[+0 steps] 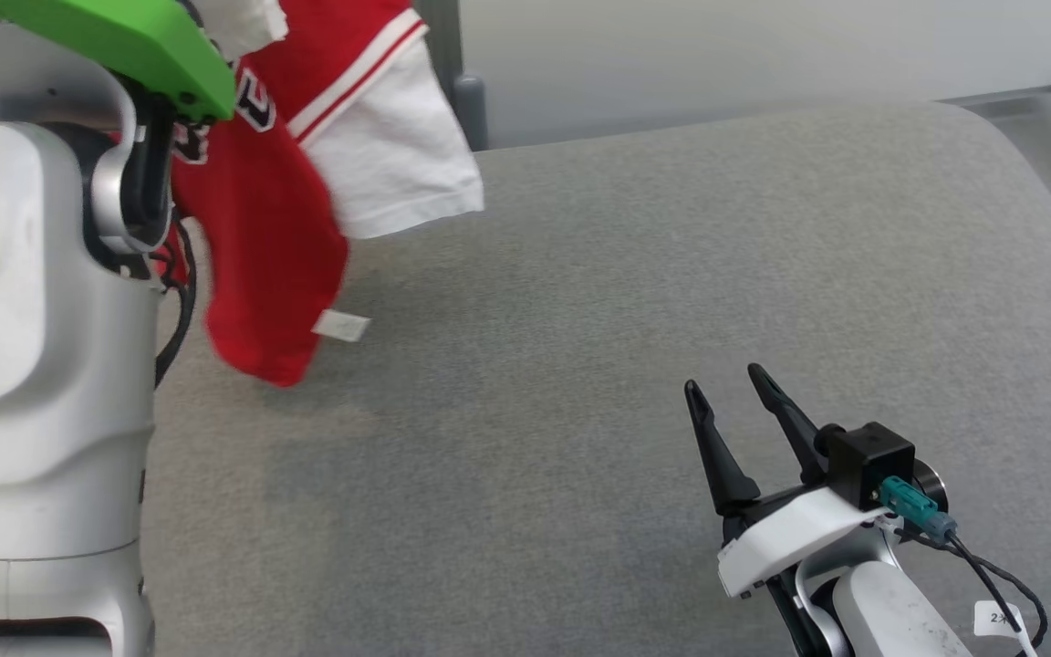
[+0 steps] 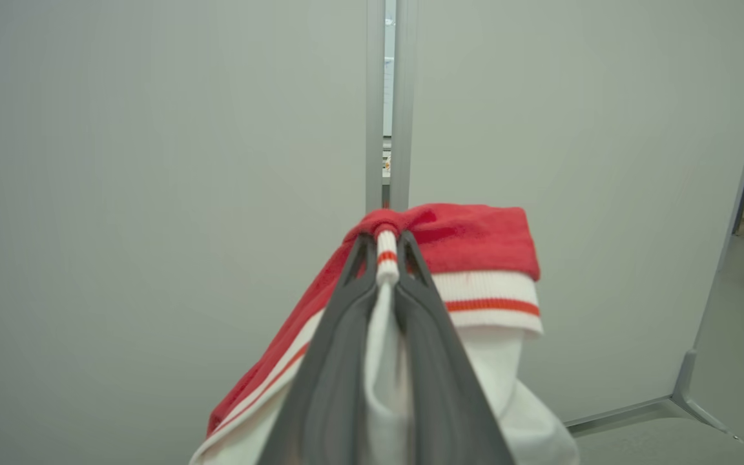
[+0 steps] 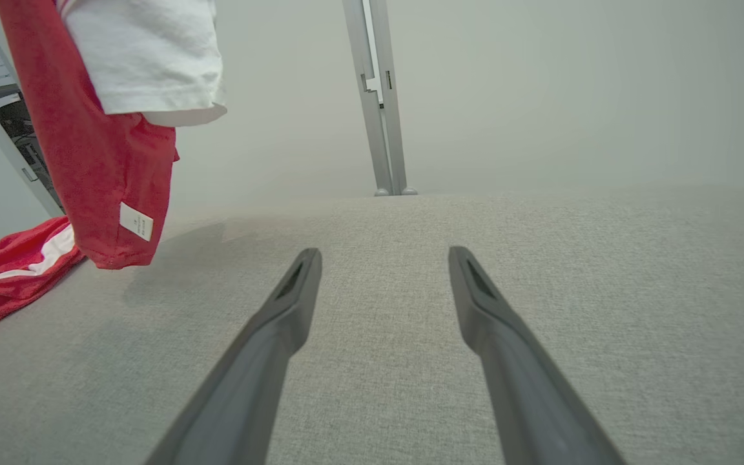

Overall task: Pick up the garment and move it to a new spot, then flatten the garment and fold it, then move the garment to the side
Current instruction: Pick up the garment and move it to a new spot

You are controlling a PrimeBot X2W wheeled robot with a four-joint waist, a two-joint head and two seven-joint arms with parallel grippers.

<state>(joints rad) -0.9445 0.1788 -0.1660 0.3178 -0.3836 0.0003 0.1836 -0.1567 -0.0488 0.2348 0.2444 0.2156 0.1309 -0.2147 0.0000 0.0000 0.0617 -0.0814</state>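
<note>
The garment [image 1: 270, 228] is red with white sleeves and red-striped white trim. It hangs in the air over the far left of the grey padded surface [image 1: 598, 301], its lower hem just above the fabric. In the left wrist view my left gripper [image 2: 385, 242] is shut on a bunched, striped edge of the garment [image 2: 475, 245], which drapes down around the fingers. My right gripper [image 1: 723, 379] hovers low at the near right with its fingers spread wide and nothing between them. In the right wrist view the right gripper [image 3: 383, 255] points across the surface, and the garment [image 3: 107, 161] dangles at the upper left, a white label near its hem.
My silver left arm [image 1: 33, 319] with its green cover stands tall at the left. More red and white cloth [image 3: 10, 278] lies crumpled at the surface's left edge. Pale partition panels with a metal post [image 3: 378, 97] stand behind. Floor shows past the right edge.
</note>
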